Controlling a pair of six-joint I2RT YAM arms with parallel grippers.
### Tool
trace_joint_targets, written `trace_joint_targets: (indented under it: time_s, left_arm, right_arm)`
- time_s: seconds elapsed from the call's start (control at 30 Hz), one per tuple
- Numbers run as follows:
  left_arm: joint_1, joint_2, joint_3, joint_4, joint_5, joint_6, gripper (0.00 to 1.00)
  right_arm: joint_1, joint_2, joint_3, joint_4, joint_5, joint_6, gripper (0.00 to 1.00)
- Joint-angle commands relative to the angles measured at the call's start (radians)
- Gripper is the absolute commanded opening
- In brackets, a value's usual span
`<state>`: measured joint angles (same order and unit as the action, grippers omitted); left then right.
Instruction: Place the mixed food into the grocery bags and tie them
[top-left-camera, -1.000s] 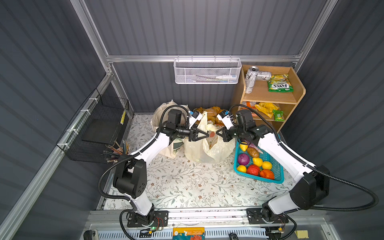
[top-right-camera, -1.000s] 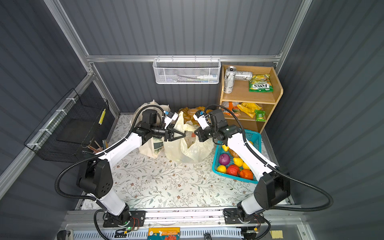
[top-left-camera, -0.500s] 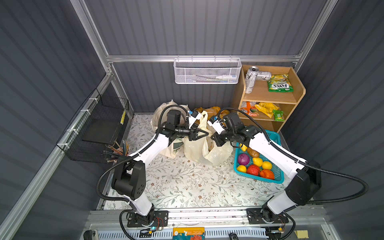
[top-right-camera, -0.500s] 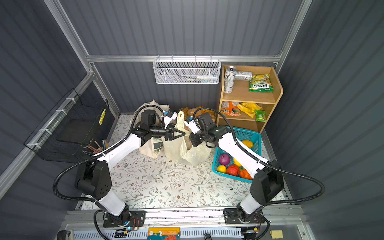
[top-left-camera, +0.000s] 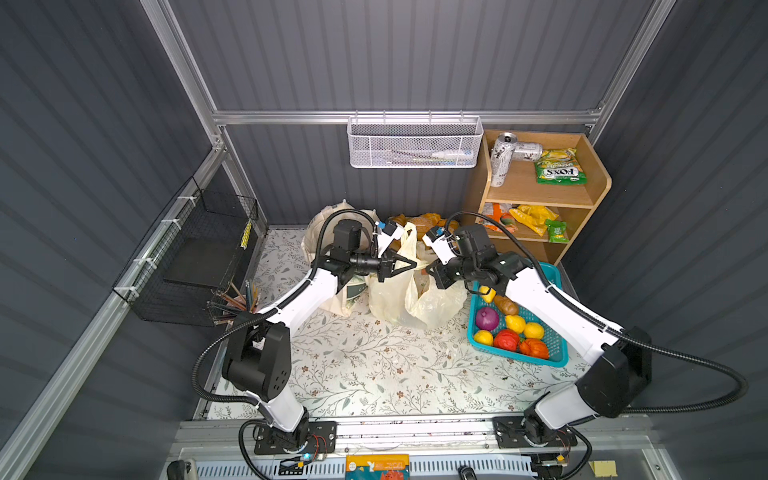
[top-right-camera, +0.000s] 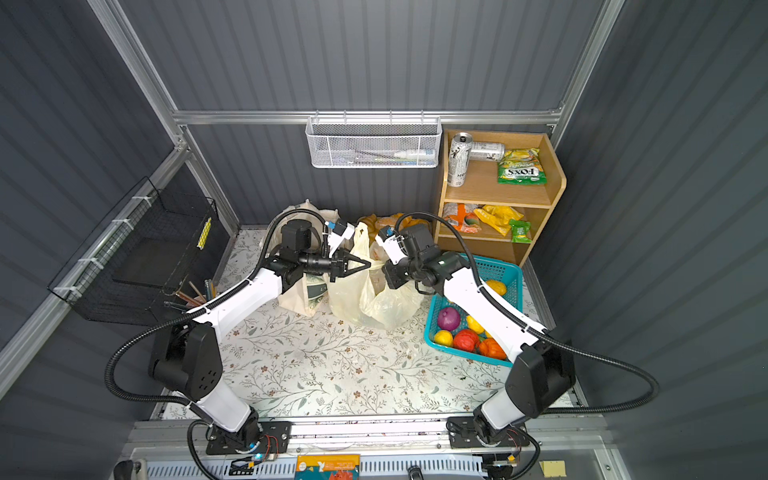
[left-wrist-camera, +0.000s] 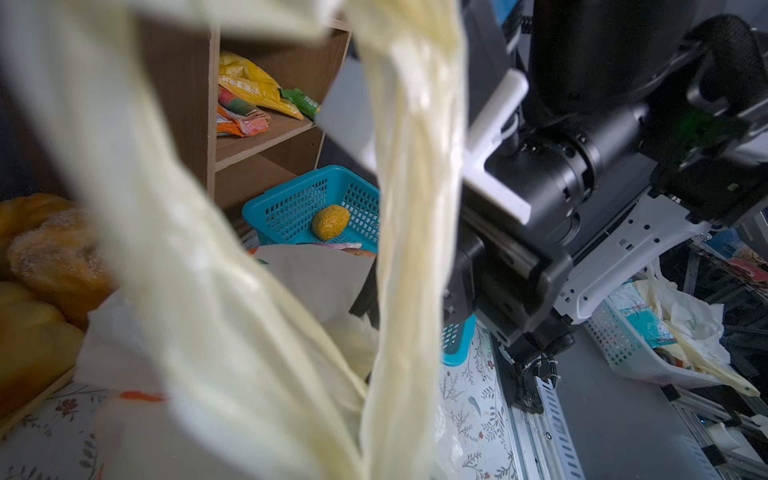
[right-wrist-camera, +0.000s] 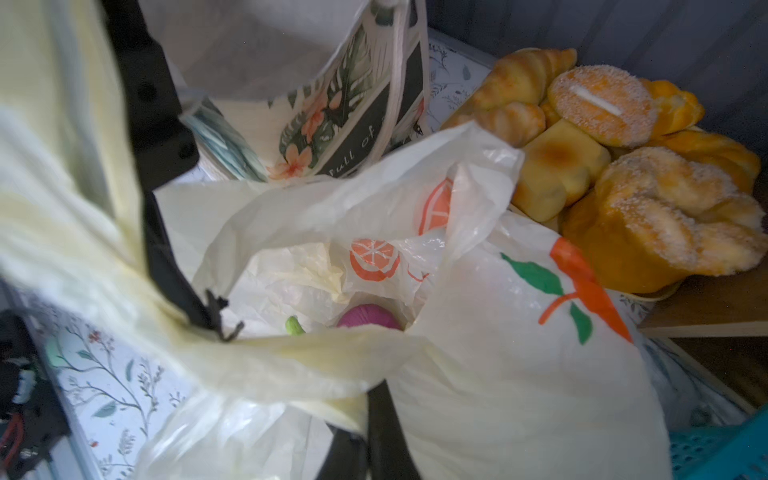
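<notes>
The cream plastic grocery bag (top-left-camera: 411, 299) (top-right-camera: 365, 299) stands mid-table, its mouth pulled open between both arms. My left gripper (top-left-camera: 409, 264) (top-right-camera: 365, 264) is shut on one handle; its black fingers (right-wrist-camera: 178, 291) pinch the cream plastic. My right gripper (top-left-camera: 432, 276) (right-wrist-camera: 372, 392) is shut on the other handle (right-wrist-camera: 291, 365). A purple onion (right-wrist-camera: 365, 318) lies inside the bag. The stretched handle (left-wrist-camera: 415, 208) hides my left jaws in the left wrist view. The canvas tote (top-left-camera: 345, 291) (right-wrist-camera: 332, 104) stands behind the left gripper.
A turquoise basket (top-left-camera: 552, 361) with a purple onion (top-left-camera: 486, 318) and other toy fruit sits at the right. Behind it is a wooden shelf (top-left-camera: 540, 195) with packets and a can. Bread (right-wrist-camera: 602, 145) lies behind the bag. A black wire basket (top-left-camera: 195, 266) hangs on the left wall.
My left gripper's jaws have shut on the bag handle. The right arm has barely moved at the bag, its gripper staying shut.
</notes>
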<state>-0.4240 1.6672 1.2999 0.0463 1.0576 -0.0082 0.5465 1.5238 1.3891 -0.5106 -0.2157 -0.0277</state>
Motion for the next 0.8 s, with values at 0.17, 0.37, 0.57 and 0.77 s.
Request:
trace_joint_targets:
  time_s: [0.17,0.37,0.57,0.77]
  left_arm:
    - [0.010,0.004,-0.004,-0.016,0.061,0.018,0.00]
    - [0.010,0.029,0.009,0.006,0.108,-0.001,0.00]
    - [0.010,0.037,0.021,0.000,0.133,-0.005,0.00]
    - [0.010,0.049,0.035,-0.015,0.147,-0.009,0.00]
  right_arm:
    - [-0.099,-0.145,-0.065,0.072,-0.175,0.088,0.70]
    - [-0.144,-0.171,-0.006,0.033,-0.298,0.135,0.72]
    - [-0.143,-0.037,0.192,0.016,-0.427,0.177,0.77]
    - [-0.122,0.093,0.362,-0.014,-0.465,0.195,0.77]
